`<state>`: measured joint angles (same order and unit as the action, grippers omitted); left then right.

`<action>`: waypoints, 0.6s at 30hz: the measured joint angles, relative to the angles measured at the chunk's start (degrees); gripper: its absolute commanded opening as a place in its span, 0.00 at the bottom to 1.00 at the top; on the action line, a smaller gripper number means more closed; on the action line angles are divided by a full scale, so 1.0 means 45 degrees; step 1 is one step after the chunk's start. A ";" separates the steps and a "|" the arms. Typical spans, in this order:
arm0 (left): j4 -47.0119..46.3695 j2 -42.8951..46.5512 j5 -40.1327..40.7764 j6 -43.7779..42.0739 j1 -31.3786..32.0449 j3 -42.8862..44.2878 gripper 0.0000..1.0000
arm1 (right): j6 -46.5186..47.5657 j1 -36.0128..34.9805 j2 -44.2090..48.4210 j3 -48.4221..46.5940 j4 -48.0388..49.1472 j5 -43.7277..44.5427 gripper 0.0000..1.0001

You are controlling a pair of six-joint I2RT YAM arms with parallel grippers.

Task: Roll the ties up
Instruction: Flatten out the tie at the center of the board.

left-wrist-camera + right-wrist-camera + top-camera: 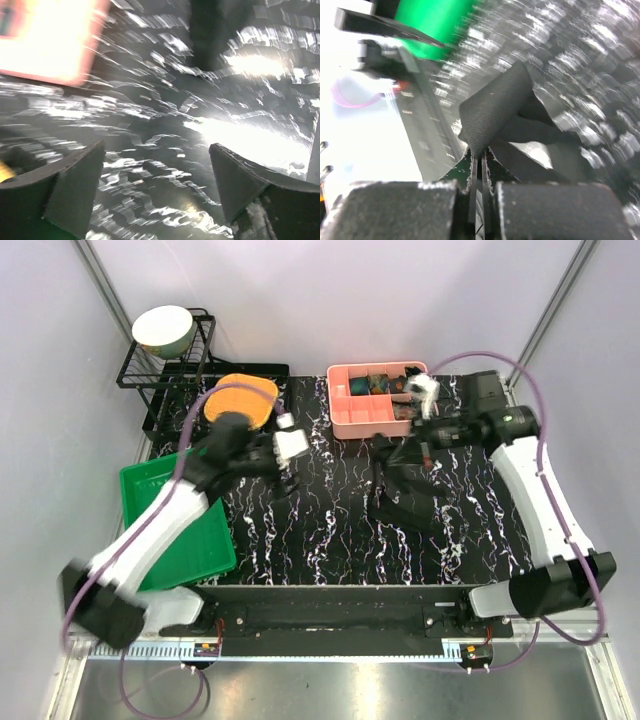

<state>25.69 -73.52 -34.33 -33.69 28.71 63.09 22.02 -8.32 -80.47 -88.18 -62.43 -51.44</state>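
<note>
A black tie [402, 492] lies crumpled on the black marbled table, right of centre. My right gripper [412, 453] is shut on one end of it and holds that end lifted; the right wrist view shows the tie [495, 107] pinched between closed jaws [480, 159]. My left gripper [288, 468] hovers over the table left of centre, open and empty, with only marbled surface between its fingers [80, 175]. Rolled patterned ties [378, 386] sit in the pink tray [350, 418].
A green tray [150, 490] sits at the left edge. An orange plate [242, 398] lies near a black wire rack [150, 370] holding a white bowl [164, 328] at back left.
</note>
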 measured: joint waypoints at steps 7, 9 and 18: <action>0.0631 0.5532 -0.0486 0.0461 0.0019 -0.1666 0.95 | -0.5241 -0.3648 0.0175 -0.2001 0.3832 -0.0714 0.00; 0.1039 0.5955 -0.0695 0.0607 0.0019 -0.2059 0.92 | -0.6173 -0.3434 0.0107 -0.2832 0.4541 -0.0680 0.00; 0.2108 0.5008 -0.0461 0.0432 0.0816 -0.2982 0.91 | -0.2501 -0.1953 0.0398 0.0136 0.2540 0.3361 0.00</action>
<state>35.18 -50.98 -36.40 -31.75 32.38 49.67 10.76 -17.10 -78.67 -87.57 -51.00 -36.32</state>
